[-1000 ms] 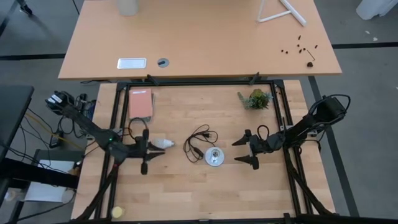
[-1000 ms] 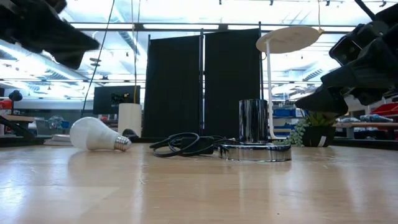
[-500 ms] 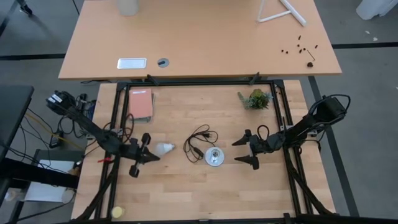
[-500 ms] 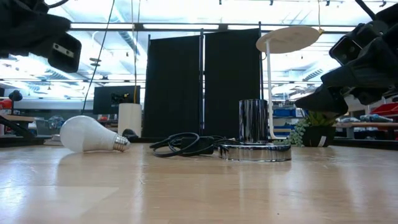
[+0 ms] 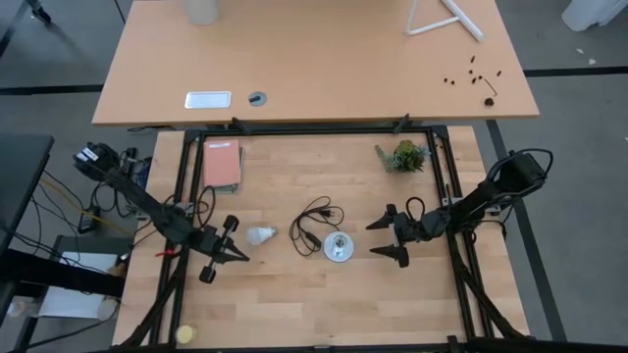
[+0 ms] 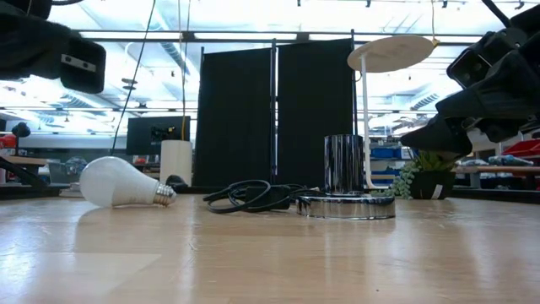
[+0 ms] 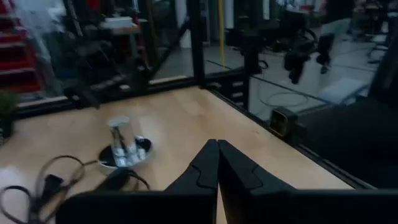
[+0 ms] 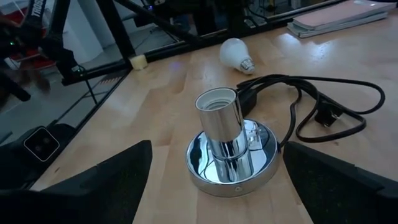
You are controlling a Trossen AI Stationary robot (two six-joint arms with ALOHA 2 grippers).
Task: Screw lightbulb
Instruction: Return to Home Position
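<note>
From above, the left tool [image 5: 240, 257], clenched on nothing, has drawn back from the lightbulb [image 5: 259, 235], which still lies on its side on the wooden bench [image 5: 294, 304], left of the black cord [image 5: 312, 224] and the socket disc [image 5: 338, 247]; the right tool [image 5: 373, 238], unmoved, hangs spread open just right of the disc. The low view shows the lightbulb's base turned toward the cord, with black partition panels [image 6: 274, 114] behind. The left wrist view shows its fingers [image 7: 205, 168] pressed together. The right wrist view shows the socket upright, the lightbulb lying beyond it
</note>
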